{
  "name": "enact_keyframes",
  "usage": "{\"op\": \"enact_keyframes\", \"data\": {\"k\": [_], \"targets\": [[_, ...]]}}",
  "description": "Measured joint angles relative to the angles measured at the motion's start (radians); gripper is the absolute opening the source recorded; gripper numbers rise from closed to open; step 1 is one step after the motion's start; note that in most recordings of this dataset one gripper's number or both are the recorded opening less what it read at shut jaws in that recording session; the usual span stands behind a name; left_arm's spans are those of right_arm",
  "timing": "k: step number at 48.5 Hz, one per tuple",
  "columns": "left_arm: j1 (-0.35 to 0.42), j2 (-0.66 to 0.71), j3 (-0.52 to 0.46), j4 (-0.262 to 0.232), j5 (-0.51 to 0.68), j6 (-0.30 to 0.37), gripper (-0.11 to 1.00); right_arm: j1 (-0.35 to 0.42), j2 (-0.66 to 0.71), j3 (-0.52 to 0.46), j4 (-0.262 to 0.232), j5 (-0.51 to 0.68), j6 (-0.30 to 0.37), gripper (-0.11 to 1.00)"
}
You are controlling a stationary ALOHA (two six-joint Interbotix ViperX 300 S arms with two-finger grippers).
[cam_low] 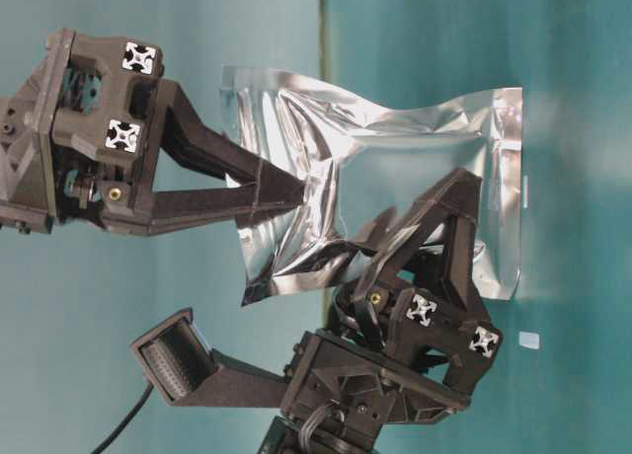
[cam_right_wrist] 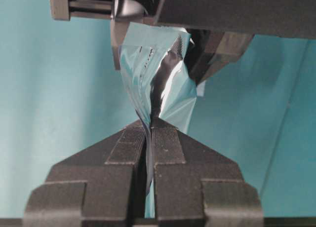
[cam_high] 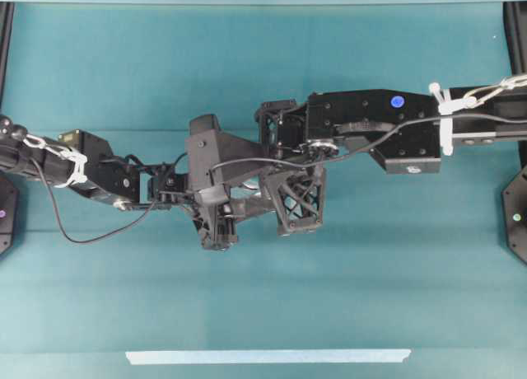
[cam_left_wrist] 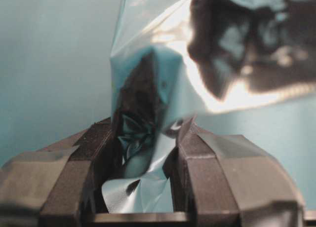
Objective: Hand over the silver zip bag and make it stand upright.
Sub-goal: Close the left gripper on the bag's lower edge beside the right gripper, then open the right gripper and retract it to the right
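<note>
Silver zip bag (cam_low: 395, 158) hidden overhead | table-level: both clamp it | left hand (cam_left_wrist: 148, 153) | right hand (cam_right_wrist: 149, 133)

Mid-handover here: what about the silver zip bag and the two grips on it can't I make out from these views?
- Overhead: the silver zip bag is almost wholly hidden under both wrists.
- Left wrist view: the left gripper has foil between its pads, but glare and blur hide whether they pinch it firmly.
- Right wrist view: the right gripper is shut on the foil; the bag's top is in view in front of the other gripper.
- Zip strip: not identifiable anywhere.
</note>
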Motion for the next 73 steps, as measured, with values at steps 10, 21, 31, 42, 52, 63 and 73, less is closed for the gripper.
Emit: {"op": "enact_keyframes", "data": {"k": [10, 21, 31, 42, 52, 63, 73], "targets": [[-0.002, 0.000, 0.000, -0.002, 0.006, 0.000, 0.28, 0.000, 0.000, -0.002, 0.000, 0.003, 0.002, 0.10], [0.000, 0.000, 0.000, -0.002, 0.009, 0.006, 0.28, 0.002, 0.002, -0.006, 0.000, 0.009, 0.000, 0.71], [0.000, 0.000, -0.002, -0.002, 0.009, 0.026, 0.28, 0.000, -0.009, -0.006, 0.003, -0.040, 0.002, 0.90], [0.000, 0.000, 0.000, -0.002, 0.009, 0.029, 0.28, -0.003, -0.049, -0.005, 0.000, -0.077, 0.014, 0.91], [-0.002, -0.002, 0.002, -0.002, 0.011, 0.051, 0.28, -0.005, -0.126, 0.061, 0.000, -0.081, 0.101, 0.91], [-0.003, -0.003, 0.003, -0.002, 0.011, 0.069, 0.28, -0.005, -0.284, 0.190, -0.026, -0.184, 0.204, 0.91], [-0.003, -0.005, 0.003, -0.002, 0.018, 0.071, 0.28, -0.005, -0.436, 0.347, -0.034, -0.273, 0.265, 0.91]]}}
